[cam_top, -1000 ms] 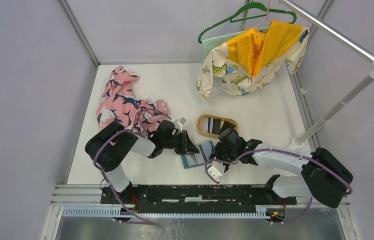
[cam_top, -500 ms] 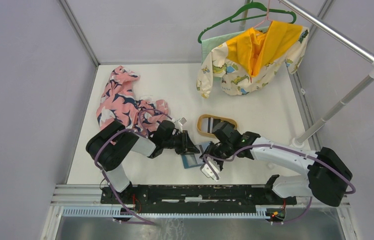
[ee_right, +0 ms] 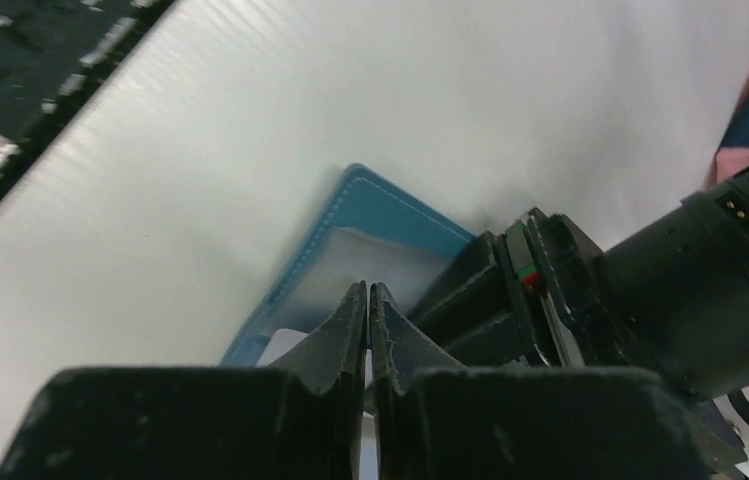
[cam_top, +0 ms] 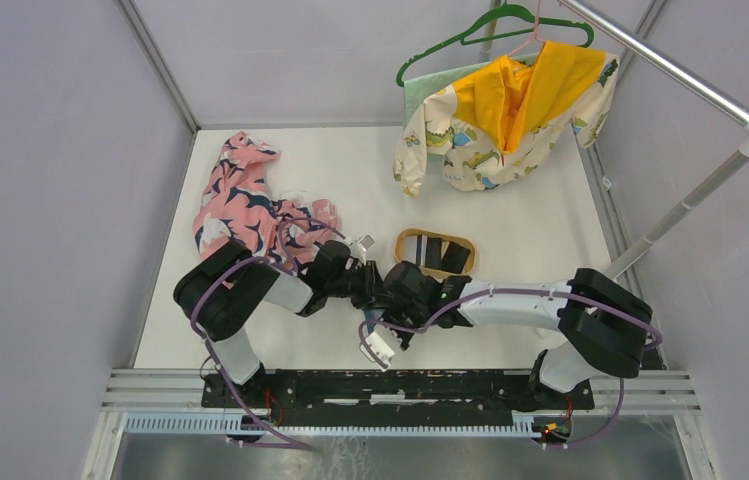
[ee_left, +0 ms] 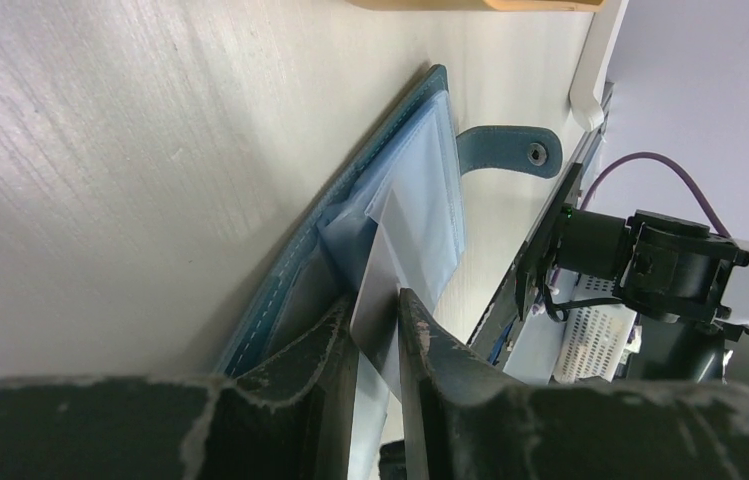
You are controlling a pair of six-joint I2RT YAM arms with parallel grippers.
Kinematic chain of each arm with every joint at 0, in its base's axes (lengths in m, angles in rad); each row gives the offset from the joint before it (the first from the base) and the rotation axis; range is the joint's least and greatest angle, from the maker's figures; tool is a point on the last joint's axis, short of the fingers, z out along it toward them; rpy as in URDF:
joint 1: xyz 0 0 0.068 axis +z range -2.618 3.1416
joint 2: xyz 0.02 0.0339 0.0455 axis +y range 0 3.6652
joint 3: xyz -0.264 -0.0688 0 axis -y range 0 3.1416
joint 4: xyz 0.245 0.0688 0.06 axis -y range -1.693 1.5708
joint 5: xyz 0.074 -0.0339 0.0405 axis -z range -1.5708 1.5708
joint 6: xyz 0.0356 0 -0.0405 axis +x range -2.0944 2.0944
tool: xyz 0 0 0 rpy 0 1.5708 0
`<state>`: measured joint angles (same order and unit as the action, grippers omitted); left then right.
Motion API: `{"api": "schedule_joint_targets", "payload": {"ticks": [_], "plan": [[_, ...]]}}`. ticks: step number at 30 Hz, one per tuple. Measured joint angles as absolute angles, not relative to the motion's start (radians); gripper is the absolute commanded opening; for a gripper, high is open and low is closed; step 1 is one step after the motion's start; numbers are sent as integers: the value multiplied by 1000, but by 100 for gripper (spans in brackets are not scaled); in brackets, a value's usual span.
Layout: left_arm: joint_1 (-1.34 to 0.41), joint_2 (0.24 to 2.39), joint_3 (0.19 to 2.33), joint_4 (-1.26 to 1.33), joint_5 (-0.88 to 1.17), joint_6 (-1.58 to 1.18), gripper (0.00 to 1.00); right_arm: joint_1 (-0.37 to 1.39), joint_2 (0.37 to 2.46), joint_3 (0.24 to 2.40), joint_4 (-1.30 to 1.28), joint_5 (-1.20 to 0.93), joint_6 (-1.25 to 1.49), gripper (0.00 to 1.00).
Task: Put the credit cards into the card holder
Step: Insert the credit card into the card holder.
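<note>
White table (cam_top: 510, 200), card holder (ee_right: 390, 205) just beneath right gripper (ee_right: 367, 292).

top cam high overhead; wrist cams v. close, opposite sides of card holder (ee_right: 390, 212)

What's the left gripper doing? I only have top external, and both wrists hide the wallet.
Observer: In the left wrist view, the left gripper is slightly open around a clear pocket of the card holder.
Operator: Right gripper?
Observer: In the right wrist view, the right gripper has its fingers pressed together just over that clear pocket. Nothing shows between them.
Operator: Holder open or folded?
Observer: It lies open on the table, with its snap tab sticking out sideways.
</note>
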<state>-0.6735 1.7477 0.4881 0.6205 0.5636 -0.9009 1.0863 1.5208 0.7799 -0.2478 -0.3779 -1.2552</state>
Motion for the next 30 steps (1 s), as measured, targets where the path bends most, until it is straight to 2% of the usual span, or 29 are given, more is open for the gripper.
{"api": "schedule_joint_targets", "payload": {"ticks": [13,20,30], "plan": [[-673,1754,491,628,574,-901,31,1128,1621,838,-222,-168,-1160,11],[-673,1754,491,633,578,-901,37,1132,1621,838,-255,-89,-1122,11],[-674,1753,491,639,582,-901,41,1122,1621,837,-304,-51,-1121,11]]}}
